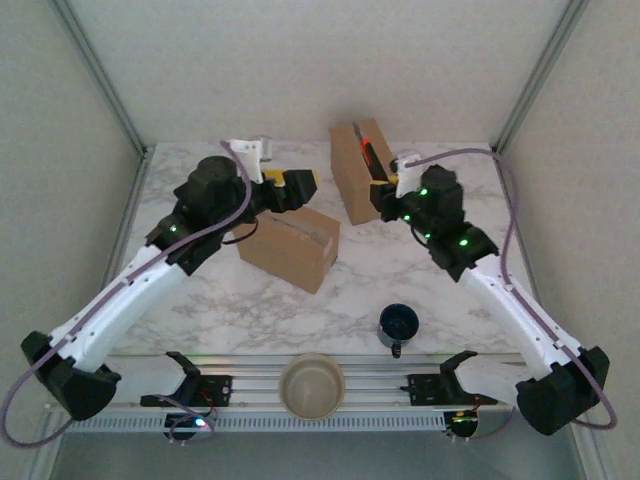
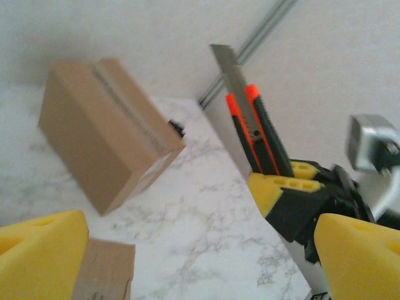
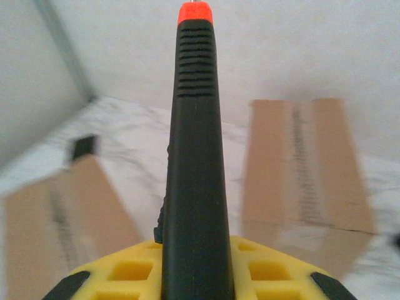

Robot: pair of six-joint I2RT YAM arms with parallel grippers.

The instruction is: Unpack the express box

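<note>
Two brown taped cardboard boxes are on the marble table, and I cannot tell which is the express box. One lies flat at mid-table (image 1: 290, 247); the other stands tilted at the back (image 1: 355, 175) (image 2: 106, 131) (image 3: 303, 169). My right gripper (image 1: 385, 192) (image 3: 195, 265) is shut on a black-and-orange utility knife (image 1: 368, 150) (image 2: 250, 119) (image 3: 195, 156), whose blade is extended and points up beside the back box. My left gripper (image 1: 300, 185) (image 2: 200, 262) is open with nothing between its yellow fingers (image 2: 37, 256). It hovers over the far edge of the flat box, just left of the knife.
A dark blue mug (image 1: 398, 325) stands near the table's front edge at right of centre. A beige bowl (image 1: 312, 385) sits on the rail between the arm bases. Enclosure walls and metal posts close in the back and both sides.
</note>
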